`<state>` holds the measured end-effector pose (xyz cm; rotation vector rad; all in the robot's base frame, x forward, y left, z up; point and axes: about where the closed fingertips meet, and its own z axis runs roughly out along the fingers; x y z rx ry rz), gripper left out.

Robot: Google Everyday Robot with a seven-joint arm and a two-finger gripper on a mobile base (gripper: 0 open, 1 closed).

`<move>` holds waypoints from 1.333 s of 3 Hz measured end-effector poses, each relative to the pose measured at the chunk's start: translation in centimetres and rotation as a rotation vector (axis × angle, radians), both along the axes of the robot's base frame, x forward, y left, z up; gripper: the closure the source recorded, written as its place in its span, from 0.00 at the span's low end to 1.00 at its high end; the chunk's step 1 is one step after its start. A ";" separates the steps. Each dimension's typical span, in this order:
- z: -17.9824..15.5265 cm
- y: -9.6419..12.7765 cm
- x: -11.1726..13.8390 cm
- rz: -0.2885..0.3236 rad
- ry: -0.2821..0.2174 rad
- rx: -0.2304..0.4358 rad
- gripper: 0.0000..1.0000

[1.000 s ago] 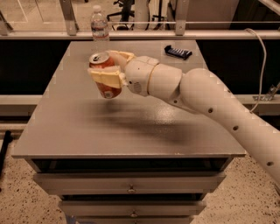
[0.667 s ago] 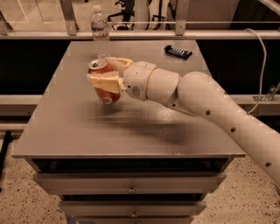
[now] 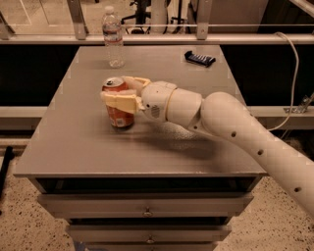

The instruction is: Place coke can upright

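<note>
A clear water bottle (image 3: 113, 37) stands upright at the upper left of the grey bench (image 3: 73, 147). A dark flat packet (image 3: 199, 58) lies toward its upper right (well apart from the hand (image 3: 117, 91), left of centre). Drawers (image 3: 147, 206) sit below.

Single high view from before the table (image 3: 73, 142) front, downward and near (claw (image 3: 116, 89) around coke can (image 3: 119, 118), centre-left)

A grey counter (image 3: 68, 152) with drawers (image 3: 147, 205) under it stands on a speckled floor (image 3: 19, 225). Behind it a metal rail (image 3: 255, 39) runs on posts (image 3: 76, 19), with chair legs (image 3: 140, 14) beyond. A white cable (image 3: 293, 73) hangs at right. The claw (image 3: 118, 90) lets go of the can (image 3: 118, 117) left of the counter's middle.
</note>
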<state>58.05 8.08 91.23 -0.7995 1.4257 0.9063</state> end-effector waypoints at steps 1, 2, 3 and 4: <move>-1.0 -0.6 -0.6 0.002 -0.008 0.027 0.38; -1.4 -1.6 -1.7 0.001 -0.032 0.025 0.16; -1.0 -4.2 -3.1 0.015 -0.049 -0.030 0.00; -0.6 -5.3 -3.8 0.038 -0.053 -0.073 0.00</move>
